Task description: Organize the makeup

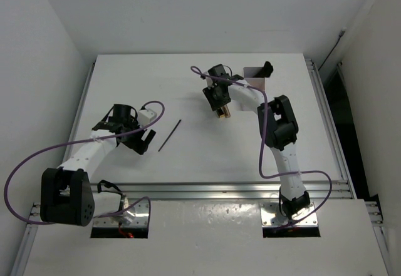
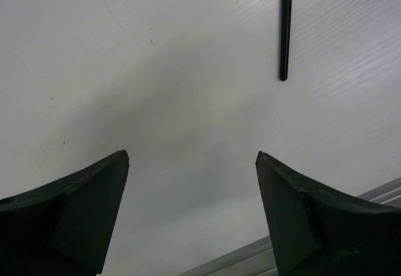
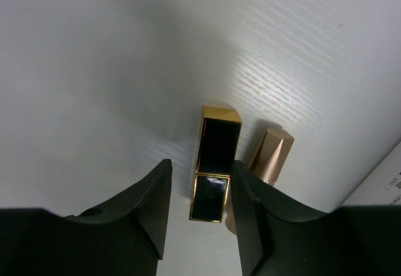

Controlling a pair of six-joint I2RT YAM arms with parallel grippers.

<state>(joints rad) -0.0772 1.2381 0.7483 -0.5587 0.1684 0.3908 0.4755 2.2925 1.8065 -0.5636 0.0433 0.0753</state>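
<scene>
A black-and-gold case [image 3: 216, 163] lies on the white table, with a rose-gold tube [image 3: 270, 153] touching its right side. My right gripper [image 3: 200, 162] is open and straddles the case; the right finger is against it and a gap remains on the left. In the top view this gripper [image 1: 220, 108] hangs over the case [image 1: 223, 111]. A thin black stick [image 1: 169, 135] lies mid-table and also shows in the left wrist view [image 2: 286, 25]. My left gripper [image 1: 148, 141] is open and empty just left of the stick, its fingertips [image 2: 119, 163] above bare table. Brushes and green tubes are out of view.
A white box [image 1: 254, 74] stands at the back right, with a black item [image 1: 268, 68] at its far corner. Its edge shows in the right wrist view [image 3: 383, 185]. A metal rail [image 2: 250, 257] runs along the table's near edge.
</scene>
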